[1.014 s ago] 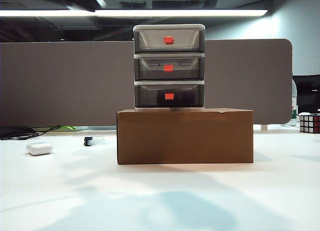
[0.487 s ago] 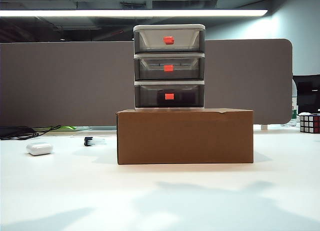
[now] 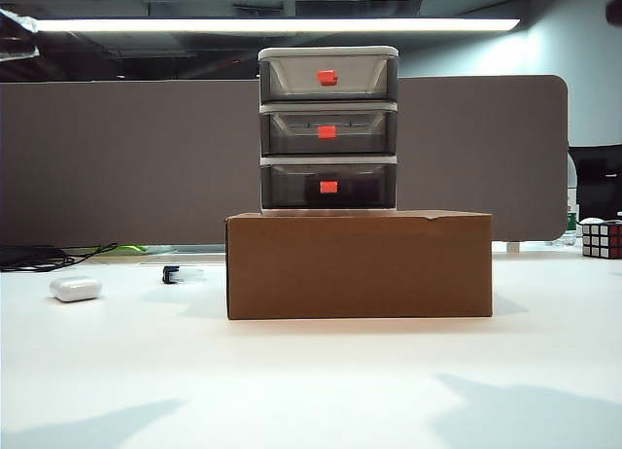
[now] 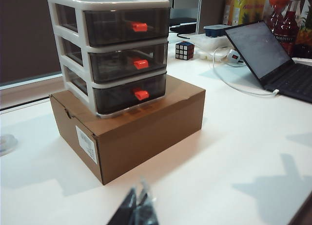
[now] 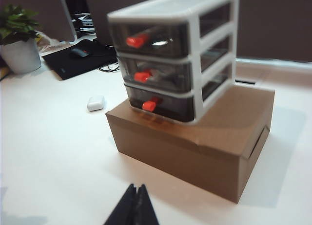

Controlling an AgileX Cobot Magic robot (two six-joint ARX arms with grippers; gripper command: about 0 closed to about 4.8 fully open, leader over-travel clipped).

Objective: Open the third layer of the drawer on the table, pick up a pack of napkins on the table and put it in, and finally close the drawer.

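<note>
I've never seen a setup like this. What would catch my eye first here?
The three-tier grey plastic drawer unit with red-orange handles stands out, stacked on a brown cardboard box in the middle of the white table. All tiers sit shut. Both black grippers, left gripper and right gripper, are shut, held back from the box.

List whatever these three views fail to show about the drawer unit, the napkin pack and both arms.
- Purple-and-white napkin pack: in no view; the smoky lowest tier of the three-tier drawer unit is too dark to see into.
- Left gripper: left wrist view, cut off by the frame edge; jaws look shut.
- Right gripper: right wrist view, likewise; the drawer unit is blurred there.
- Both arms: mostly outside the exterior view.
</note>
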